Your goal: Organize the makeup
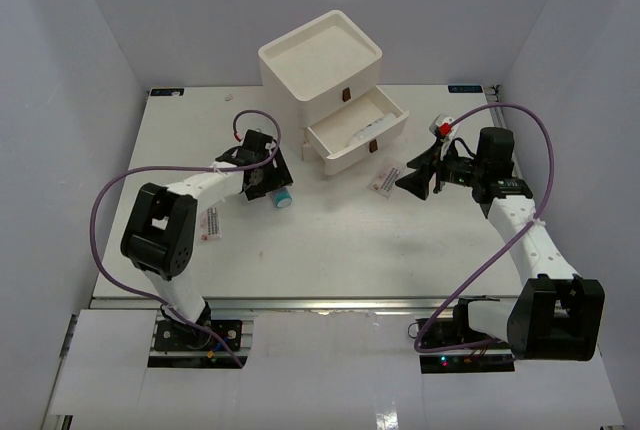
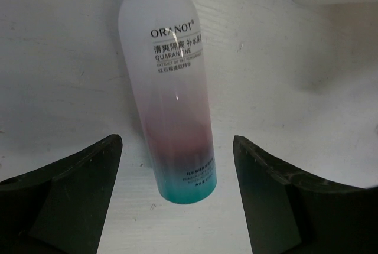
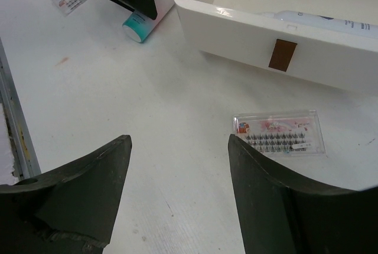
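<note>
A tube [image 2: 171, 88], white fading through pink to a teal end, lies flat on the table. My left gripper [image 2: 176, 143] is open and straddles its teal end with a gap on each side. From above, only the teal end of the tube [image 1: 285, 200] shows past the left gripper [image 1: 272, 188]. My right gripper [image 3: 179, 139] is open and empty over bare table. A clear packet with red print [image 3: 277, 133] lies just left of it. A second packet [image 1: 212, 222] lies by the left arm. A white bottle [image 3: 331, 22] lies in the open drawer [image 3: 260, 35].
The white two-drawer box [image 1: 320, 60] stands at the back middle, with its lower drawer [image 1: 335, 145] pulled out toward the right arm. The table's near edge with a metal rail [image 1: 320, 302] runs in front of both bases. White walls close in the left, right and back.
</note>
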Controlling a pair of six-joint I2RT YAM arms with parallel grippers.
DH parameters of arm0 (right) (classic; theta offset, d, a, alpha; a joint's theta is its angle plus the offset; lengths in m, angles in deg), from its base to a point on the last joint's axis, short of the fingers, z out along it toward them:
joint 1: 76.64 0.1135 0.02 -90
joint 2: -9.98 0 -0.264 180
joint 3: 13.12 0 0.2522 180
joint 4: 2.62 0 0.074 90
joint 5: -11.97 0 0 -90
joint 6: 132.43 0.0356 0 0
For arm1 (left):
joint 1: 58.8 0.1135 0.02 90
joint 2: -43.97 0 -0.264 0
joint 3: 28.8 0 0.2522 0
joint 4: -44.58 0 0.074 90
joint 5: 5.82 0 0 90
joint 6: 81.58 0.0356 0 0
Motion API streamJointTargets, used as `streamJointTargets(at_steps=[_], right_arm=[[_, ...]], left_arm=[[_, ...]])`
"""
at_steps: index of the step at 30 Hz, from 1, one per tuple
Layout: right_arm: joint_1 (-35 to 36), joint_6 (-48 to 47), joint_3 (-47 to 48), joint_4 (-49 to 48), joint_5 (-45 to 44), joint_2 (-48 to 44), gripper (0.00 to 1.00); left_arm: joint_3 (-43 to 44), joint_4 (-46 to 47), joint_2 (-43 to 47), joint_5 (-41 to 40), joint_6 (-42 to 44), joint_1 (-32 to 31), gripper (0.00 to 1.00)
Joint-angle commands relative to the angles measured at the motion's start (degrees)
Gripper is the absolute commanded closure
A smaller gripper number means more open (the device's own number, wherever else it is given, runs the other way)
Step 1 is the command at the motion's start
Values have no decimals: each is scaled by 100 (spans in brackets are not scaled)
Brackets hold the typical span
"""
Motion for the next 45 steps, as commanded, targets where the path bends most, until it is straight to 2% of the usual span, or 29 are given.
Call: streamJointTargets(at_steps=[1, 5, 8, 14, 17, 21, 23, 27, 31, 36, 41, 45], right_arm=[[-71, -28, 10, -118, 219, -187, 27], [-81, -37, 1, -118, 258, -204, 27], [-81, -31, -8, -118, 296, -224, 27], [-289, 10, -18, -120, 410, -272, 27], [-336, 51, -25, -127, 489, -288, 27], [-362, 79, -25, -128, 544, -278, 27], [-362, 96, -25, -135, 568, -269, 27], [-380, 120, -25, -135, 618, -207, 27], [-380, 112, -33, -135, 578, -175, 27], [-448, 112, -43, -135, 584, -182, 27], [-522, 130, -42, -143, 619, -191, 27], [-557, 130, -34, -135, 610, -183, 27]], left_arm=[[343, -153, -294, -336, -63, 9, 15], [273, -168, -364, -464, -72, 0, 19], [253, -174, -344, -520, -27, -9, 28], [144, -208, -4, -585, 58, -75, 63], [-66, -256, 416, -684, 160, -107, 87], [-437, -277, 1339, -792, 599, -203, 97], [-513, -243, 1892, -833, 1123, -396, 99], [-442, -23, 2654, -692, 2453, -1264, 99], [119, 140, 2625, 31, 3713, -1680, 99], [1191, 209, 1655, 234, 5135, -1757, 98], [2945, 227, 444, -107, 6375, -1784, 97], [3932, 228, -410, -258, 6744, -1802, 90]])
